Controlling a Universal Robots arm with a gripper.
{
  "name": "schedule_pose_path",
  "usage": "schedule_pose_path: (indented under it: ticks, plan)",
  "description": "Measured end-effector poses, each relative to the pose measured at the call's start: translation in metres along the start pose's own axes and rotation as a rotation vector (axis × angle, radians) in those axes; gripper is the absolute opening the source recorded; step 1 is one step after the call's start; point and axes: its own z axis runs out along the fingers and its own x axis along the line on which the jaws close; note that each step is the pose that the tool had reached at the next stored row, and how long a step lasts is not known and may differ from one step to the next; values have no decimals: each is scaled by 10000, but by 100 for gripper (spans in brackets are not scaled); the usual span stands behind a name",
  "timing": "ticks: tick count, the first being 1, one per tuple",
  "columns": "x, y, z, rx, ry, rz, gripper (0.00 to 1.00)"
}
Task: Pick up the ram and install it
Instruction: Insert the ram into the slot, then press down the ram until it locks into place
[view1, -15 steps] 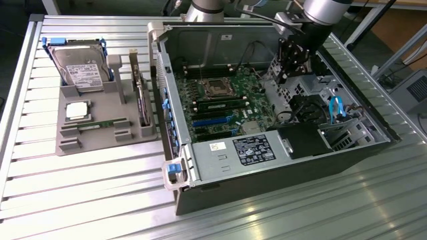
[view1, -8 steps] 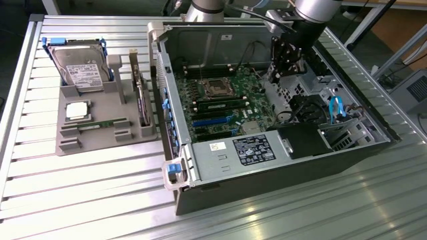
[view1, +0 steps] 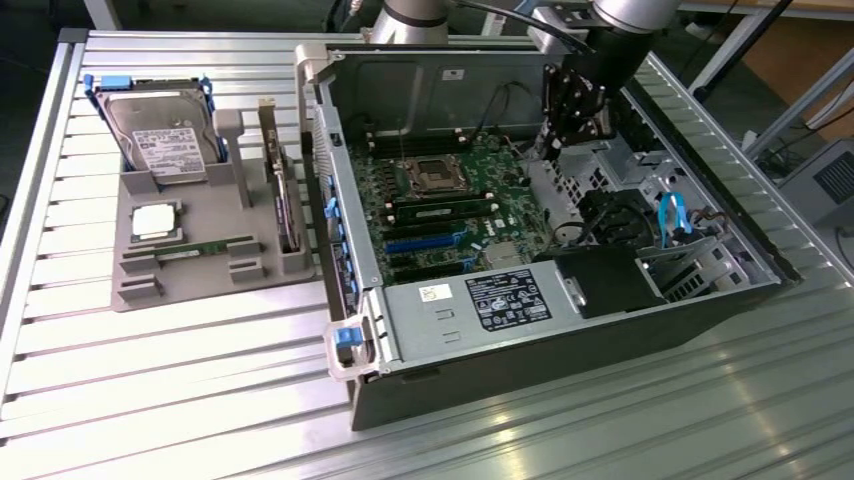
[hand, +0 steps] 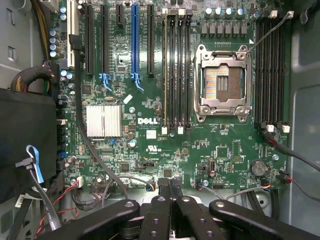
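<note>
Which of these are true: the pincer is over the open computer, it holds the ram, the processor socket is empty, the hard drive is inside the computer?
1. The pincer is over the open computer case. True.
2. The pincer holds the ram. False: it is shut on nothing, and the ram lies in the grey tray beside the case.
3. The processor socket on the board is empty. True.
4. The hard drive sits inside the case. False: it rests in the tray, outside the case.
</note>
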Motion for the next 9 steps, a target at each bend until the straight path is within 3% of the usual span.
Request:
schedule_pose_path:
  ticks: [9]
  plan:
    - [0, 33, 0, -1, 2, 0, 10]
